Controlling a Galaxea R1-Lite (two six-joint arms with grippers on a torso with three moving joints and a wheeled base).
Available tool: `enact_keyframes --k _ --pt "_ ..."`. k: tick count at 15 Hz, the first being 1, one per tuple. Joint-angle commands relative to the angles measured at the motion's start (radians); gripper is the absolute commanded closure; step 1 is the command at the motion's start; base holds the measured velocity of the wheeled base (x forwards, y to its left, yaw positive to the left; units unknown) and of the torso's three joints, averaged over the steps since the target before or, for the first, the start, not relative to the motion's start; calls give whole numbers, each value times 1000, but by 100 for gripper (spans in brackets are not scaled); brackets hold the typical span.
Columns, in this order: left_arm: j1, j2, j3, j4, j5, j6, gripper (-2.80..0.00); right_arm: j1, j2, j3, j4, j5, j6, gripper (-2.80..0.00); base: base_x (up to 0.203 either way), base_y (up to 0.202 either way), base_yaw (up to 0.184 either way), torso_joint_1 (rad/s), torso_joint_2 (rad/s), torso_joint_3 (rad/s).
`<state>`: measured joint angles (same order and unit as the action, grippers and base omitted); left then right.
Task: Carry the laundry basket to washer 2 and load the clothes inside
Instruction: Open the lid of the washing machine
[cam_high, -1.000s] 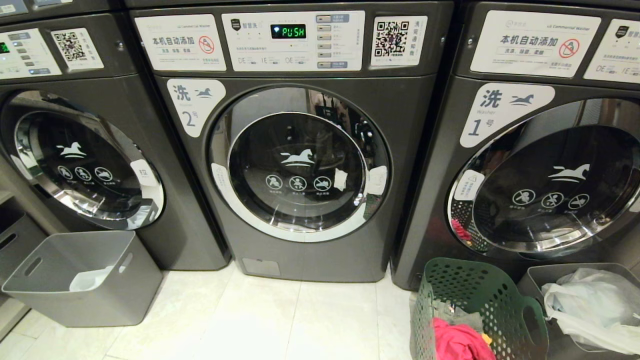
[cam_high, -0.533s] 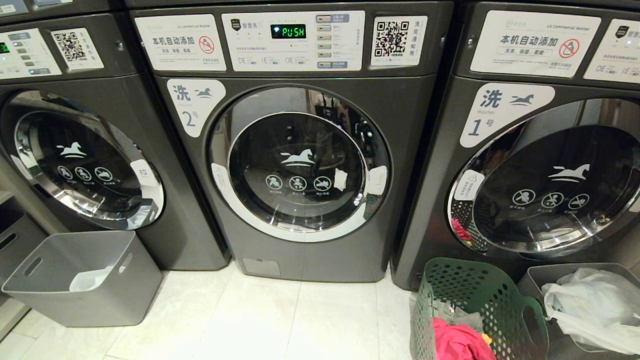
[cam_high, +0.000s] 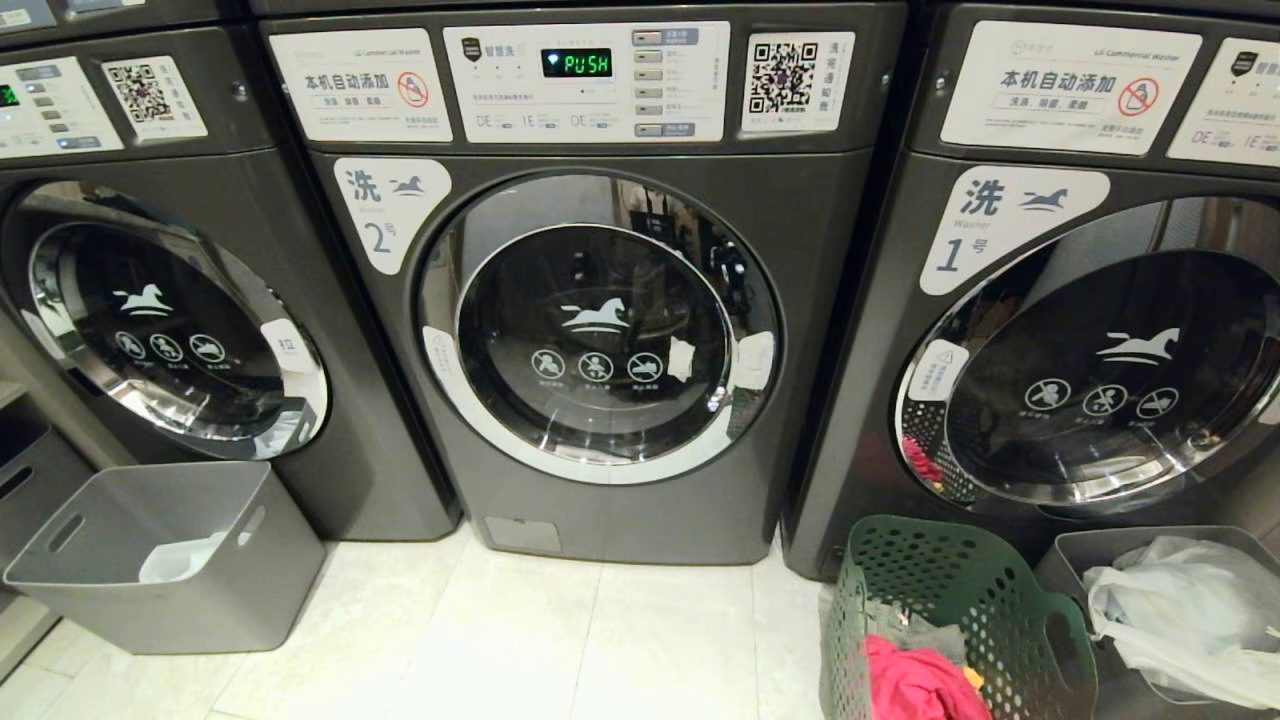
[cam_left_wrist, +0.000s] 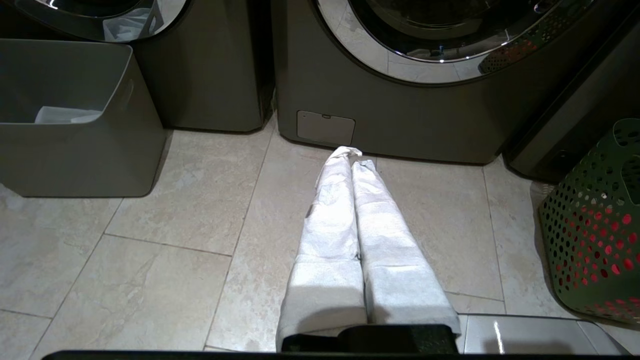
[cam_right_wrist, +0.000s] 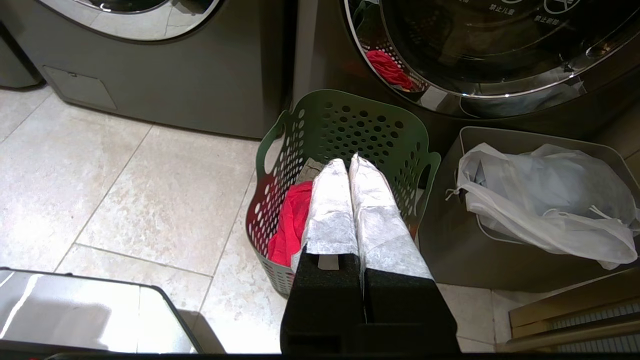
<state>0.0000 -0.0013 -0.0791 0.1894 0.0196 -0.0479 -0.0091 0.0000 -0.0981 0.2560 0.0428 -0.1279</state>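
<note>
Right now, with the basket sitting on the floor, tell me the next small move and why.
Probably open the right gripper and lower it to the near rim of the laundry basket. Its fingers are shut above the basket, which sits before washer 1, clothes inside, not at washer 2.

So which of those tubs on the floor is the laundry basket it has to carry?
Find the row of dark grey washers; the right-hand one is washer 1. On the floor at its foot, beside a plain grey bin holding a white bag, stands the laundry basket. It is the only dark green one, with holes all over its sides, and pink-red clothes inside.
</note>
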Motion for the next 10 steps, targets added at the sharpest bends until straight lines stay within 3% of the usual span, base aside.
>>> enact_keyframes --k 1,10 --pt "0 1 1 2 0 0 0 0 2 0 2 2 -1 0 0 0 0 0 0 0" --pt "0 1 -1 2 -3 6 0 0 2 0 2 -3 2 0 0 0 0 0 0 0"
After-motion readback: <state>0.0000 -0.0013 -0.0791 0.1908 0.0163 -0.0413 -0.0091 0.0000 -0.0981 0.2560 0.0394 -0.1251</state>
